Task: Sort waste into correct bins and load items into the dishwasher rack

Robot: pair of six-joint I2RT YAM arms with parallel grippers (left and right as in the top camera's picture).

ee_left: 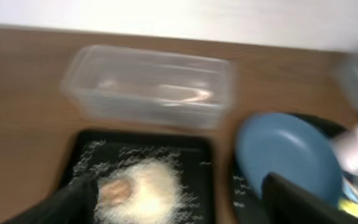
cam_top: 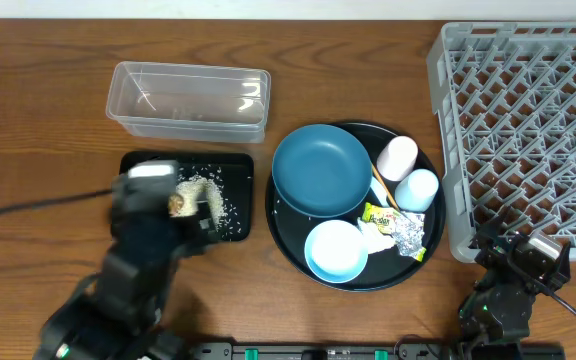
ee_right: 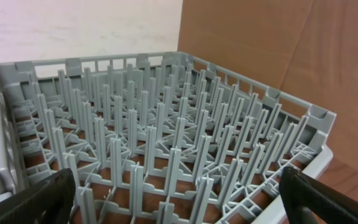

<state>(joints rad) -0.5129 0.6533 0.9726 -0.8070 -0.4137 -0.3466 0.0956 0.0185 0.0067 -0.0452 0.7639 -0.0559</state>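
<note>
Loose white rice (ee_left: 151, 183) with a small brown lump (ee_left: 113, 191) lies heaped in the shallow black tray (cam_top: 233, 170). My left gripper (cam_top: 186, 208) hovers over that heap, open, its dark fingers (ee_left: 73, 202) wide on either side of it; the left wrist view is blurred. Behind the tray stands the clear tub (cam_top: 188, 100), empty. The dark-blue plate (cam_top: 320, 170), pale-blue bowl (cam_top: 335, 250), white cup (cam_top: 398, 157), light-blue cup (cam_top: 418, 190), wooden stick (cam_top: 383, 186), yellow-green wrapper (cam_top: 377, 213), foil (cam_top: 409, 236) and tissue (cam_top: 372, 238) sit on a round black tray (cam_top: 286, 235). My right gripper (ee_right: 182, 208) is open at the near edge of the grey dishwasher rack (ee_right: 166, 137).
The rack (cam_top: 528, 130) fills the right side of the table, its upright pegs close in front of the right fingers (ee_right: 42, 199). The tub (ee_left: 148, 87) and round tray (ee_left: 309, 121) flank the black tray. A cable (cam_top: 18, 212) runs off to the left.
</note>
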